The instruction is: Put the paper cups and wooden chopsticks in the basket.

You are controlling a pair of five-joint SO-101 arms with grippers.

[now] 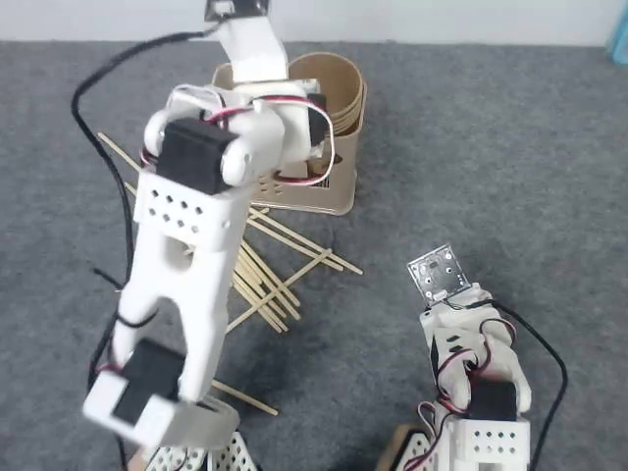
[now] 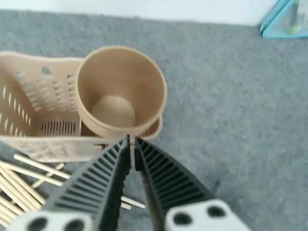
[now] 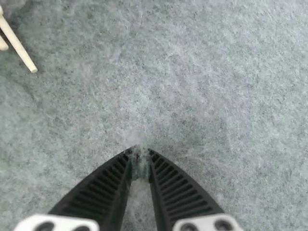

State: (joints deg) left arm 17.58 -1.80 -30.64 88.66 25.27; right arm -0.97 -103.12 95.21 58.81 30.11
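Observation:
A stack of brown paper cups [image 1: 334, 83] [image 2: 120, 91] stands in the right end of the beige slotted basket [image 1: 312, 199] [image 2: 33, 91]. My left gripper [image 2: 131, 140] hovers just in front of the cups' rim, shut with nothing between its fingers. Several wooden chopsticks [image 1: 277, 263] [image 2: 19, 179] lie scattered on the grey carpet in front of the basket, partly hidden under the left arm [image 1: 186, 245]. My right gripper [image 3: 139, 154] is shut and empty, its tips close to bare carpet, with one chopstick end [image 3: 18, 47] off to the side.
The right arm [image 1: 476, 368] sits folded at the near right. Grey carpet stretches open to the right of the basket. One stray chopstick [image 1: 245, 397] lies near the left arm's base. A light blue object [image 2: 284, 19] sits at the far right corner.

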